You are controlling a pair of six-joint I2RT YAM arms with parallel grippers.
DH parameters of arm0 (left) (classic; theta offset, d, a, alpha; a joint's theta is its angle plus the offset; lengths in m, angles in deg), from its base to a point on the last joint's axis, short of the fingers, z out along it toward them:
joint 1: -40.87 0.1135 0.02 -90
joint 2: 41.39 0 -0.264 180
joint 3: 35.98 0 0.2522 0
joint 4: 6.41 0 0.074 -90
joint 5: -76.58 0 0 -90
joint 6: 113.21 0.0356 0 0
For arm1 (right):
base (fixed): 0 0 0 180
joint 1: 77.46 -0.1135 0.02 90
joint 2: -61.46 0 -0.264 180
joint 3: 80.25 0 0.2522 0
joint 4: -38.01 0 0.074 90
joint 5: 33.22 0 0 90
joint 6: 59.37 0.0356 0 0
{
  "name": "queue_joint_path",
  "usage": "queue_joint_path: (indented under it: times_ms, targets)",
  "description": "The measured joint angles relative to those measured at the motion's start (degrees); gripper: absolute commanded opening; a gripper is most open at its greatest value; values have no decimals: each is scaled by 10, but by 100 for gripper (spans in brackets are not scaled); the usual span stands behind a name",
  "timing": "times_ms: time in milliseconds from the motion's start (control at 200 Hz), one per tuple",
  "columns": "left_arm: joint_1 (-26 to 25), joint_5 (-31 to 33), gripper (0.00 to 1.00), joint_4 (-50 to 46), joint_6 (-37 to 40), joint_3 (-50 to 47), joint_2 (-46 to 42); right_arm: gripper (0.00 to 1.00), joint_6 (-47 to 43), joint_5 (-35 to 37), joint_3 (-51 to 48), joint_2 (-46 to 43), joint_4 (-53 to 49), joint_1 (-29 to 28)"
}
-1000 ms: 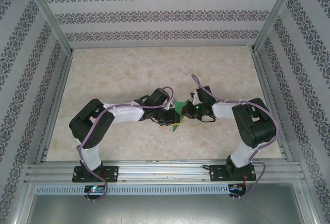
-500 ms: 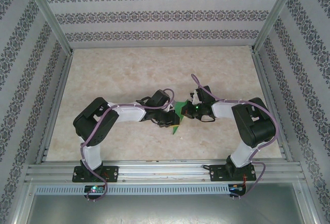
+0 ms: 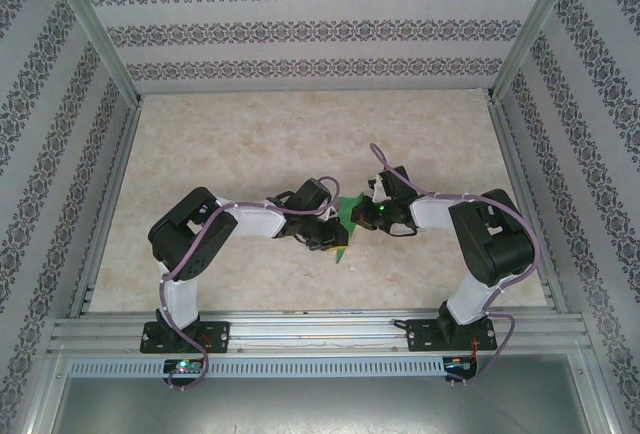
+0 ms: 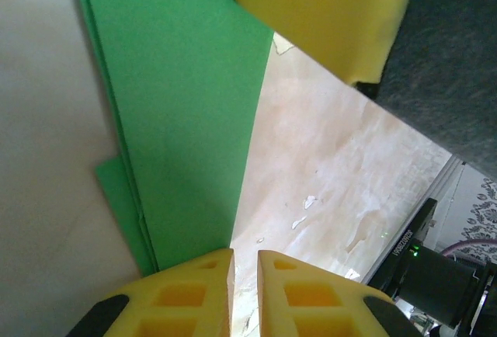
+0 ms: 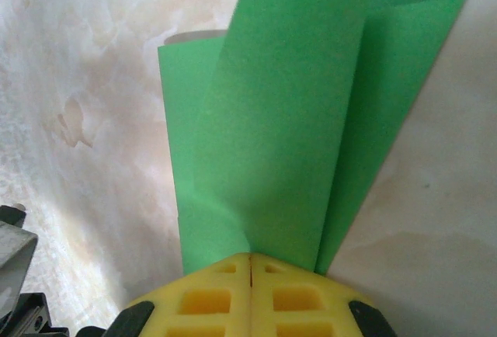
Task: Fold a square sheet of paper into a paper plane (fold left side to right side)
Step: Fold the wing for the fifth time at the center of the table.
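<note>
paper [image 5: 272, 119] edge in right hand [image 5: 250, 259]

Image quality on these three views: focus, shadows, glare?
Top external: soft even light, no glare; green paper tiny and partly covered. Left wrist: paper sharp, left pincer at the bottom edge slightly blurred, upper right corner dark. Right wrist: paper crisp, soft shadow on the table to its left, right pincer a little soft.
</note>
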State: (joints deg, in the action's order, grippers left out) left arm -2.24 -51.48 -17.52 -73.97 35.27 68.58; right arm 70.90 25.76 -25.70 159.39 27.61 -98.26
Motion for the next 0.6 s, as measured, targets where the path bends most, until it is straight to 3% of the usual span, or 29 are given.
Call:
queue_joint_path:
  times_ms: [600]
  targets:
    - [-12, 32, 14, -9, 9, 2, 2, 0, -2, 3, 9, -3, -14, -3]
